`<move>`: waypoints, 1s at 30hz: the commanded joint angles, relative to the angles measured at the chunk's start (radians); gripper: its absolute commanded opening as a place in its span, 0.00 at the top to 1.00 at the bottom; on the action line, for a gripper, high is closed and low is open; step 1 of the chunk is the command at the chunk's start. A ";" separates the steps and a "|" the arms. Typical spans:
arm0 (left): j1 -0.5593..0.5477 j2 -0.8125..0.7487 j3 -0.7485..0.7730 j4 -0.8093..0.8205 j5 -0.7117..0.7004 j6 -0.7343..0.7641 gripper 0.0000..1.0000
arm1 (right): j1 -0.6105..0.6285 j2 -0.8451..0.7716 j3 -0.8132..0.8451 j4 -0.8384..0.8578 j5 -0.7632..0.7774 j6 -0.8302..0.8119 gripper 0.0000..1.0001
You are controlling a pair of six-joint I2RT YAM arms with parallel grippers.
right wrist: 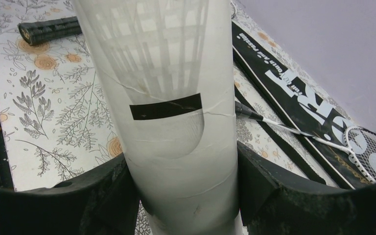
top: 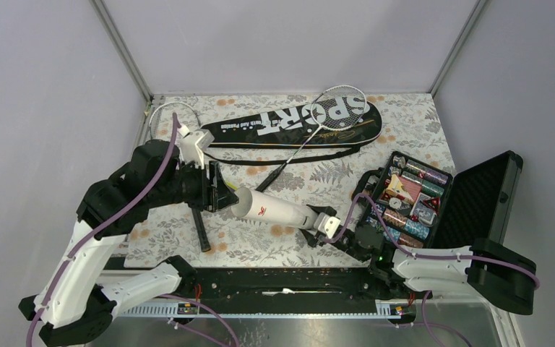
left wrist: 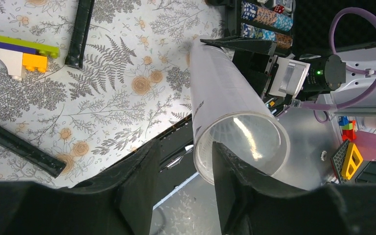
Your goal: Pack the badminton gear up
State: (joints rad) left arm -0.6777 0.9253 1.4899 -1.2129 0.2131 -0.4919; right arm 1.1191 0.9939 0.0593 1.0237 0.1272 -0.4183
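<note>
The long white tube [top: 274, 210] is held up above the mat, my right gripper [top: 316, 225] shut on its right end, both fingers pressed to the wall [right wrist: 181, 191]. A shuttlecock's feathers [right wrist: 152, 54] show through the tube wall. My left gripper [top: 220, 194] is at the tube's open mouth [left wrist: 240, 142], open and holding nothing, one finger [left wrist: 230, 186] in front of the rim. The black "SPORT" bag [top: 289, 123] lies at the back with one white racket [top: 340, 108] on it. The other racket's handle [top: 201, 231] lies under my left arm.
An open black hard case [top: 412, 199] of foil-wrapped items stands at the right, its lid [top: 484, 195] tilted back. A small block piece [left wrist: 19, 54] lies on the floral mat. The bag's black strap [top: 253, 163] trails in front of the bag.
</note>
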 commanded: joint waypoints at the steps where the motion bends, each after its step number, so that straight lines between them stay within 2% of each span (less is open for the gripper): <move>1: 0.004 -0.021 -0.003 0.034 0.019 0.020 0.53 | 0.001 -0.062 0.098 0.142 -0.053 0.015 0.41; 8: 0.003 -0.035 0.009 0.051 0.021 0.019 0.47 | 0.001 -0.046 0.172 0.147 -0.087 -0.070 0.39; 13: 0.004 -0.019 0.087 0.060 0.063 -0.008 0.47 | 0.001 -0.025 0.236 0.151 -0.117 -0.103 0.39; 17: 0.004 -0.032 0.159 0.075 0.043 -0.031 0.31 | 0.001 0.007 0.289 0.150 -0.067 -0.110 0.39; 19: 0.003 -0.046 0.179 0.100 0.022 -0.060 0.18 | 0.000 0.038 0.320 0.151 -0.032 -0.136 0.39; 20: 0.003 -0.057 0.180 0.117 0.021 -0.078 0.04 | 0.000 0.056 0.332 0.153 -0.013 -0.157 0.38; 21: 0.004 -0.070 0.171 0.142 0.031 -0.093 0.02 | 0.001 0.071 0.349 0.162 0.017 -0.181 0.37; 25: 0.003 -0.100 0.165 0.190 0.041 -0.116 0.01 | -0.002 0.131 0.412 0.184 0.136 -0.222 0.36; 30: 0.004 -0.149 0.162 0.262 -0.067 -0.149 0.01 | -0.041 0.233 0.507 0.218 0.157 -0.190 0.36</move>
State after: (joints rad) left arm -0.6758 0.8131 1.6539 -1.0538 0.2283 -0.6029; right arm 1.1069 1.1751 0.4553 1.0687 0.2253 -0.6117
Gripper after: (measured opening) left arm 0.985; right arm 0.679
